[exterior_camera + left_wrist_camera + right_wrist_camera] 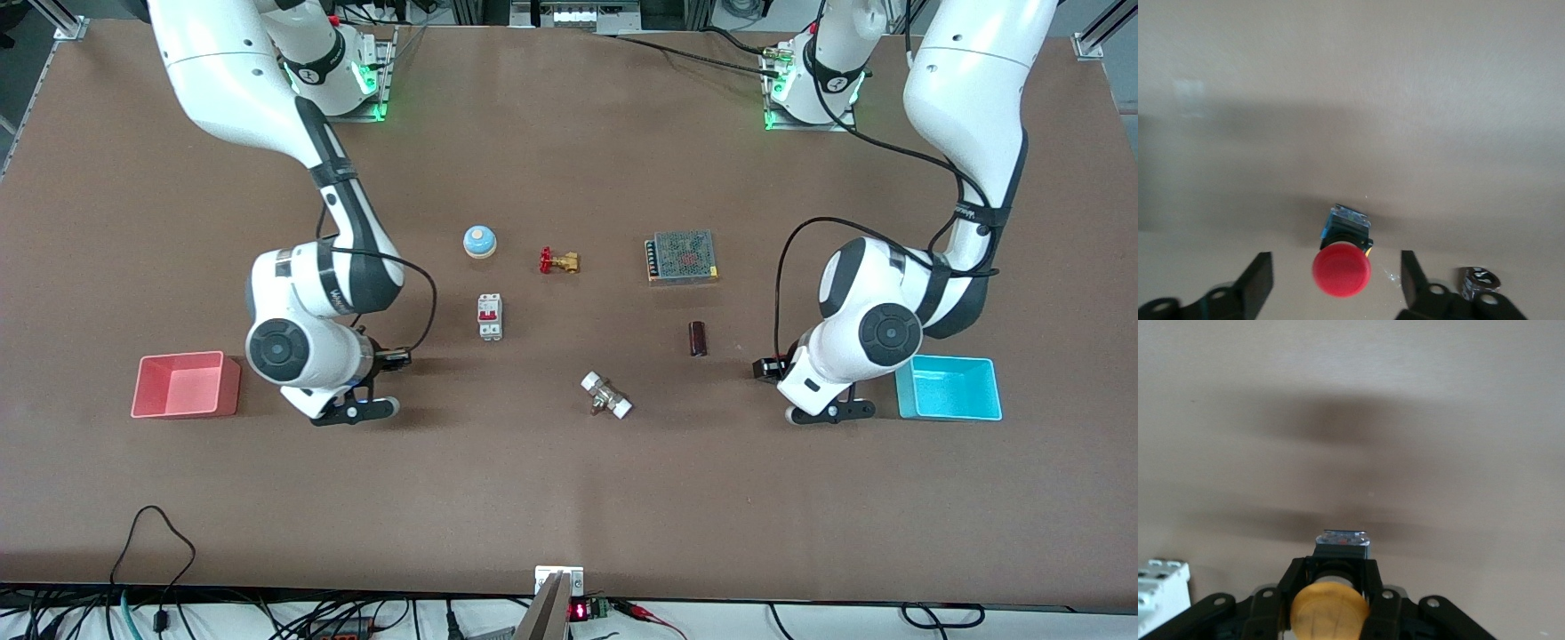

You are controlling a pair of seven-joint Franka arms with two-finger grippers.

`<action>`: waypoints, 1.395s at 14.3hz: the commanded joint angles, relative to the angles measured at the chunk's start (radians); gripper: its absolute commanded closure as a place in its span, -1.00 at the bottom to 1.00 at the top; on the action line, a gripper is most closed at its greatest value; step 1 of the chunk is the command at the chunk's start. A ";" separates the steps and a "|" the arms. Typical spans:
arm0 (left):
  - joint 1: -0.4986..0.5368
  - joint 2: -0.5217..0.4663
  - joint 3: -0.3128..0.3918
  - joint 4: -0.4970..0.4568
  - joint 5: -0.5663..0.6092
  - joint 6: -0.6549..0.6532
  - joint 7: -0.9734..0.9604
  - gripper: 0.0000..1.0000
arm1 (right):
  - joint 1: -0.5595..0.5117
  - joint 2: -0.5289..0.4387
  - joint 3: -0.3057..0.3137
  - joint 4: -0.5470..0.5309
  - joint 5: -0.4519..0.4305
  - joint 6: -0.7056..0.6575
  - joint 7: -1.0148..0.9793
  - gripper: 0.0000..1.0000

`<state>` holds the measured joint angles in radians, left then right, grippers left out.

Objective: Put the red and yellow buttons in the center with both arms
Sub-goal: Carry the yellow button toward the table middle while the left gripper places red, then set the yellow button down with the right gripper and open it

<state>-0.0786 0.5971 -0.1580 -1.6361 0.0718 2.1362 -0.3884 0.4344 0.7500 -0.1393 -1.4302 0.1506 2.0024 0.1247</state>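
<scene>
In the left wrist view the red button (1341, 270) stands on the brown tabletop (1351, 100) on its black body. My left gripper (1337, 287) is open, one finger on each side of the button, both apart from it. In the right wrist view my right gripper (1337, 580) is shut on the yellow button (1330, 610), with the fingers (1373, 590) clamped on its black body. In the front view my left gripper (831, 412) is low beside the cyan bin (948, 388) and my right gripper (356, 411) is low beside the pink bin (185, 385). Both buttons are hidden in that view.
Around the table's middle (569, 444) lie a blue dome bell (479, 241), a brass valve with a red handle (559, 261), a white circuit breaker (490, 316), a meshed power supply (682, 256), a brown cylinder (698, 338) and a white-ended fitting (606, 395). The breaker also shows in the right wrist view (1161, 593).
</scene>
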 commanded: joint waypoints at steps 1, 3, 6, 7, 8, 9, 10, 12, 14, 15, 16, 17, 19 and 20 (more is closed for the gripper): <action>0.019 -0.100 0.008 -0.007 -0.014 -0.076 0.005 -0.95 | 0.027 0.015 -0.008 -0.009 0.012 0.045 0.041 0.35; 0.040 -0.158 0.008 -0.007 -0.014 -0.105 0.008 -0.99 | 0.029 0.022 -0.008 -0.010 0.012 0.049 0.042 0.34; 0.072 -0.244 0.008 -0.008 -0.012 -0.166 0.020 -1.00 | 0.030 0.035 -0.008 -0.010 0.012 0.052 0.055 0.06; 0.077 -0.269 0.008 -0.008 -0.012 -0.195 0.045 -1.00 | 0.030 0.037 -0.008 -0.010 0.010 0.052 0.055 -0.14; 0.094 -0.296 0.008 -0.008 -0.012 -0.226 0.075 -1.00 | 0.030 0.035 -0.008 -0.010 0.012 0.052 0.056 -0.37; 0.115 -0.325 0.006 -0.008 -0.012 -0.252 0.109 -1.00 | 0.033 0.031 -0.008 -0.009 0.012 0.049 0.070 -0.99; 0.128 -0.351 0.006 -0.008 -0.014 -0.277 0.140 -1.00 | 0.038 0.026 -0.008 -0.004 0.010 0.044 0.079 -1.00; 0.149 -0.396 0.005 -0.005 -0.014 -0.330 0.192 -1.00 | 0.044 -0.010 -0.009 0.001 0.010 0.035 0.098 -1.00; 0.169 -0.430 0.003 -0.001 -0.014 -0.363 0.235 -1.00 | 0.041 -0.084 -0.017 0.004 0.009 0.000 0.111 -1.00; 0.171 -0.441 0.006 0.021 -0.014 -0.392 0.255 -1.00 | 0.034 -0.127 -0.020 0.004 0.004 -0.014 0.110 -1.00; 0.172 -0.441 0.009 0.056 -0.014 -0.439 0.272 -1.00 | 0.027 -0.162 -0.023 0.004 -0.002 -0.022 0.110 -1.00; 0.175 -0.439 0.009 0.090 -0.015 -0.475 0.289 -1.00 | 0.021 -0.202 -0.040 0.004 -0.002 -0.030 0.110 -1.00; 0.187 -0.441 0.009 0.114 -0.014 -0.507 0.318 -1.00 | 0.020 -0.270 -0.083 0.005 -0.003 -0.063 0.107 -1.00; 0.189 -0.444 0.009 0.120 -0.014 -0.509 0.321 -1.00 | 0.018 -0.305 -0.103 0.005 -0.002 -0.098 0.104 -1.00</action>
<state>0.0978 0.1509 -0.1480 -1.5495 0.0718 1.6602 -0.1102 0.4585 0.5210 -0.2158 -1.3968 0.1501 1.9492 0.2249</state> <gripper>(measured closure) 0.000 0.000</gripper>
